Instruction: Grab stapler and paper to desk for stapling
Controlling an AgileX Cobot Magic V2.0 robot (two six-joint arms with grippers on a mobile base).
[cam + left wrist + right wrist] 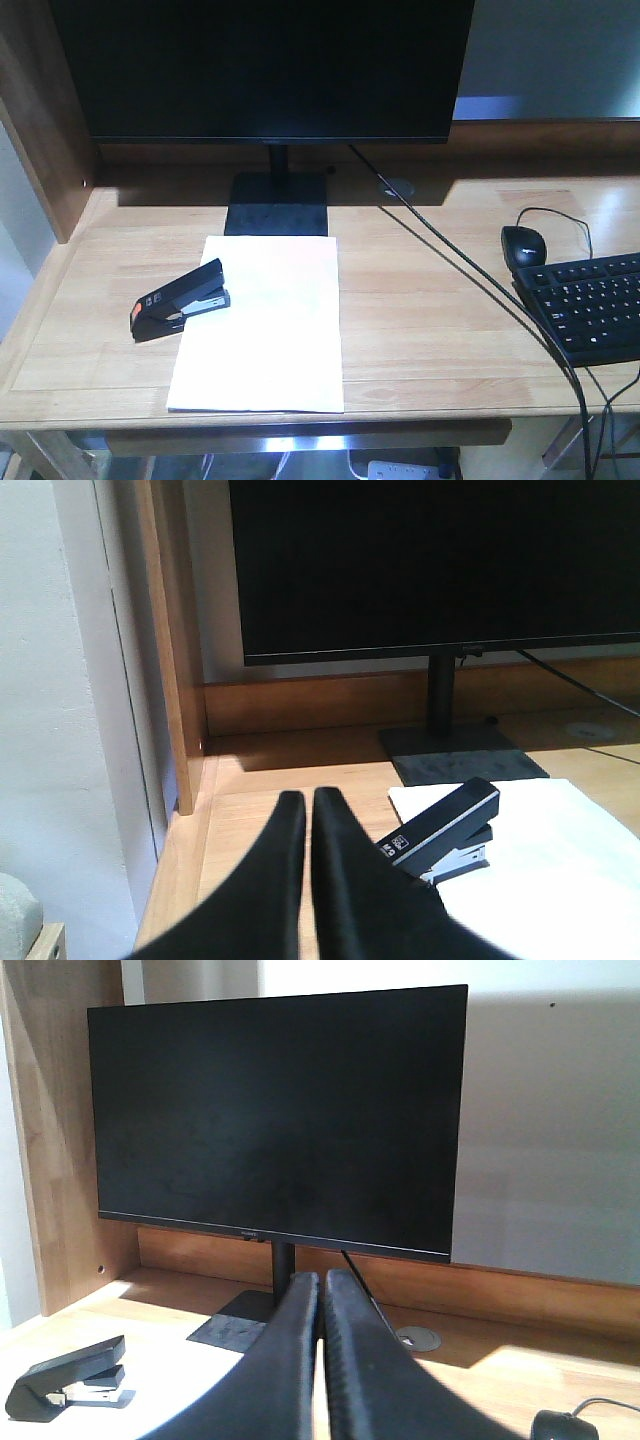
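Observation:
The white paper (265,325) lies flat on the light-wood desk (440,300), in front of the monitor stand. The black stapler (180,301) with its orange-red patch rests over the sheet's left edge, front end on the paper. In the left wrist view my left gripper (309,798) is shut and holds nothing, held level in front of the desk. My right gripper (323,1278) is shut with nothing in it, held level in front of the desk, the stapler (68,1375) low to its left. Neither gripper shows in the front view.
A black monitor (265,65) on a stand (277,205) fills the back of the desk. A cable (470,270) runs diagonally to the front right. A black mouse (524,246) and keyboard (595,305) sit at the right. A wooden side panel (40,120) bounds the left.

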